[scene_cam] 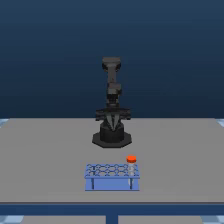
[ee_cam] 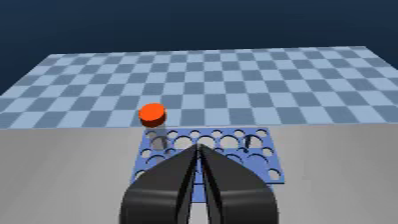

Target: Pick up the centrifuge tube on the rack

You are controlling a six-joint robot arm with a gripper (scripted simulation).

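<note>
The centrifuge tube (ee_cam: 153, 116) stands in a corner hole of the rack (ee_cam: 258, 161).

Its round orange-red cap (scene_cam: 131, 159) sticks up above the light-blue rack, which sits on the grey worktop (scene_cam: 45, 160). The end effector (ee_cam: 199, 150) is clenched, its two dark fingers (ee_cam: 233, 185) pressed together at the tips, with nothing between them. It hangs back near the arm's base, short of the rack, and the tube is well ahead of it and off to one side, not touching. In the exterior view the black arm (scene_cam: 111, 102) stands behind the rack.
</note>
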